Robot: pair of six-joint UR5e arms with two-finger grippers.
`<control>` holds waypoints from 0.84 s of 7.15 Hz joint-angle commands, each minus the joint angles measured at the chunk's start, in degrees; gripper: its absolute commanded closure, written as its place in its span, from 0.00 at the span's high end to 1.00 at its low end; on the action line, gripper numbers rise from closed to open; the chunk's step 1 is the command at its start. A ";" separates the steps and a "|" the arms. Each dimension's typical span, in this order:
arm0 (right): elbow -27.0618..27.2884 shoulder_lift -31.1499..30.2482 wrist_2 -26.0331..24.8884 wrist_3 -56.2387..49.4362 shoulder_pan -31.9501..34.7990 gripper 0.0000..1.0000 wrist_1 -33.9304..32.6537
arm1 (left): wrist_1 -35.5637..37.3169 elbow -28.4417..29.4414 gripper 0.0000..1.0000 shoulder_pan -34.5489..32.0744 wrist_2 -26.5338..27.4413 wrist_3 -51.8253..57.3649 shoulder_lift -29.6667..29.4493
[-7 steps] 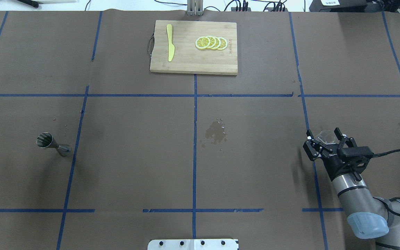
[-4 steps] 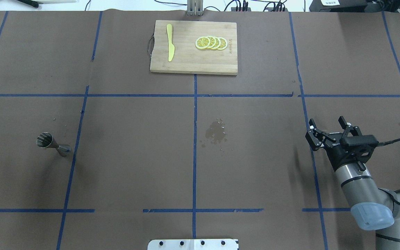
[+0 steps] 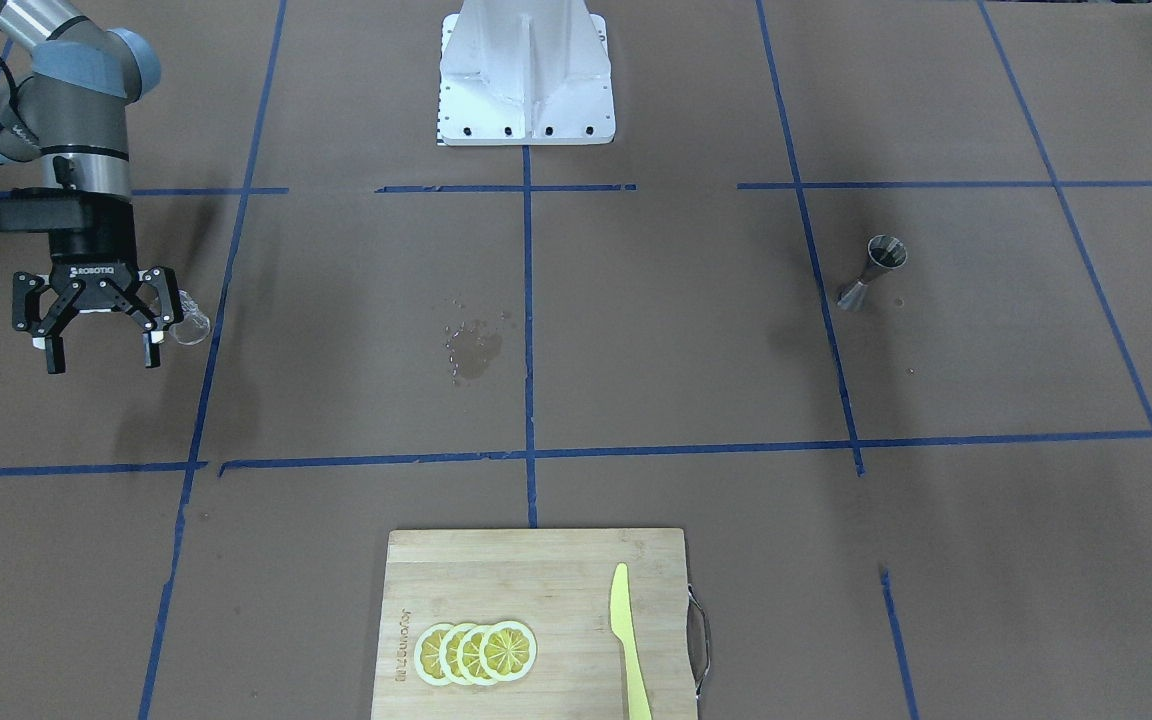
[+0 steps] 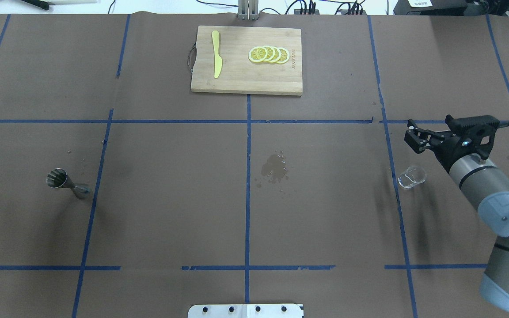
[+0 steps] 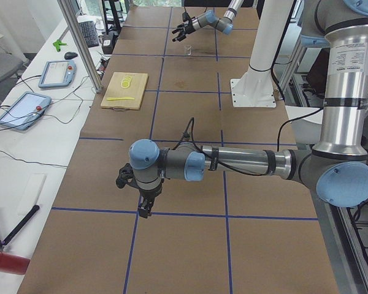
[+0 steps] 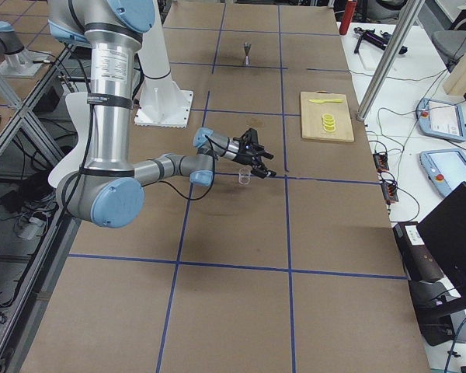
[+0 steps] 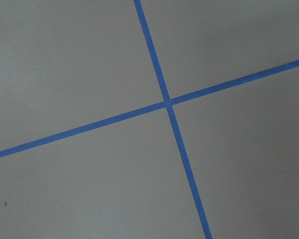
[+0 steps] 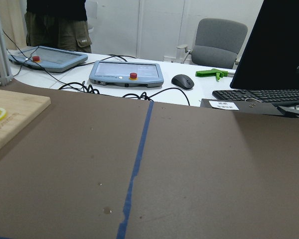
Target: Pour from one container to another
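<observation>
Since a second ago my right gripper was straddling the small glass, the big change is that it's off it now. The arm has lifted and swung toward the far side of the table, and the glass stands on its own with nothing touching it. The jaws are spread wide with nothing between them, which shows best from the front camera.

My left gripper hangs farther out than the glass, over the brown paper off to my left. Only the side camera catches it, and it's open. Its wrist cam just shows a crossing of blue tape lines.

Closest in is the glass: clear, short and upright, just beside a tape line on my right half, nearer to me than the gripper. I can't make out whether there's liquid in it. Level with it but well apart, on my left half, the steel jigger stands with an open cone up. Between the two, near the centre line, there's a dark wet patch with small droplets around it. Farthest out, the wooden cutting board holds a yellow knife and a fan of lemon slices.
</observation>
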 commanded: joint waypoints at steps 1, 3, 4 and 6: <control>5.10 0.82 21.70 -7.35 13.48 1.00 -13.56 | -0.03 0.16 1.00 0.00 0.06 0.00 0.00; 4.94 0.83 40.87 -23.74 26.75 1.00 -21.32 | -0.12 0.08 1.00 0.00 -0.03 0.00 0.00; 5.03 0.83 49.32 -32.18 33.60 1.00 -27.01 | -0.12 0.08 1.00 0.00 -0.03 0.00 0.00; 4.42 0.83 64.52 -47.75 46.78 1.00 -42.52 | -0.12 -0.10 1.00 0.08 -0.03 0.00 0.00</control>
